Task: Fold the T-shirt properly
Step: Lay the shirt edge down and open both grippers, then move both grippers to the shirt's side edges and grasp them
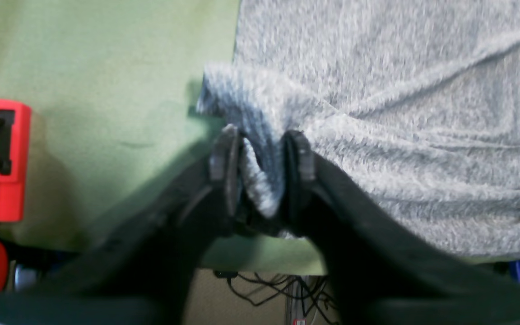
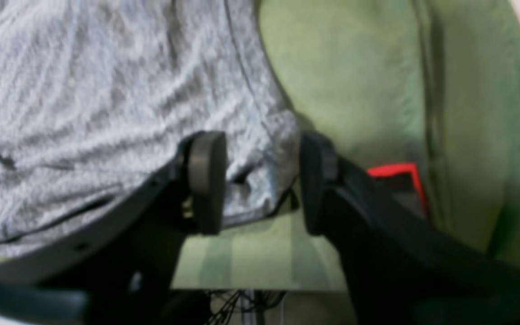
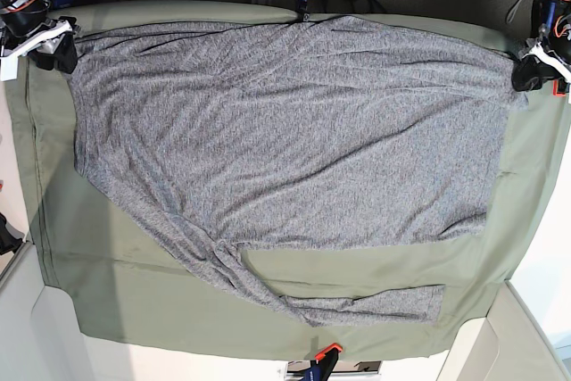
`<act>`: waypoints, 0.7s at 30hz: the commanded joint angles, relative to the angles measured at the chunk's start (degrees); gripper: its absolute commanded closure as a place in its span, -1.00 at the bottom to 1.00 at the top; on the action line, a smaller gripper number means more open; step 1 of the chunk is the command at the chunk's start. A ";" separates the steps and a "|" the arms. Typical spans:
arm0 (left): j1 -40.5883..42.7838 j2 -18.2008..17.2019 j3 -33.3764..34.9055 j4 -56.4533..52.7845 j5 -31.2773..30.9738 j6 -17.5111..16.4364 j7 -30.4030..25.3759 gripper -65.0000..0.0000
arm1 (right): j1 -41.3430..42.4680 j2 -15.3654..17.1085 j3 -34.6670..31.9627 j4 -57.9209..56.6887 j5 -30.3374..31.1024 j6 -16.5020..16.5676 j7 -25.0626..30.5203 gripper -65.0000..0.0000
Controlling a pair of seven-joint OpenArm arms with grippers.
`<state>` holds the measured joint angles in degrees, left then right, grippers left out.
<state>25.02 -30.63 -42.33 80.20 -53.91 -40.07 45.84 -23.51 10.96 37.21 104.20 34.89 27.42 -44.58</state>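
Clearly we have the T-shirt (image 3: 285,131) spread flat across the olive tabletop cloth (image 3: 116,301), its far corners pulled to both far edges. Both the left pincer (image 1: 262,162) and the right pincer (image 2: 260,180) stand apart around a corner, likely letting go.

Left gripper (image 1: 262,174) is seen at the base view's 2 o'clock edge, jaws parted a little with cloth between the pads; right gripper (image 2: 260,180) is seen at 10 o'clock, jaws spread wider, pads off the fabric.
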 commanded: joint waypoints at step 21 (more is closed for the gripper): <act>-11.02 -7.82 3.82 0.17 7.52 0.07 -10.38 -0.23 | 21.03 0.81 -1.79 -3.63 -3.10 -0.22 4.24 0.16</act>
<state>14.74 -37.04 -38.13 79.68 -45.19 -39.51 36.97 -3.53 10.98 35.42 99.53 30.79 26.92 -42.15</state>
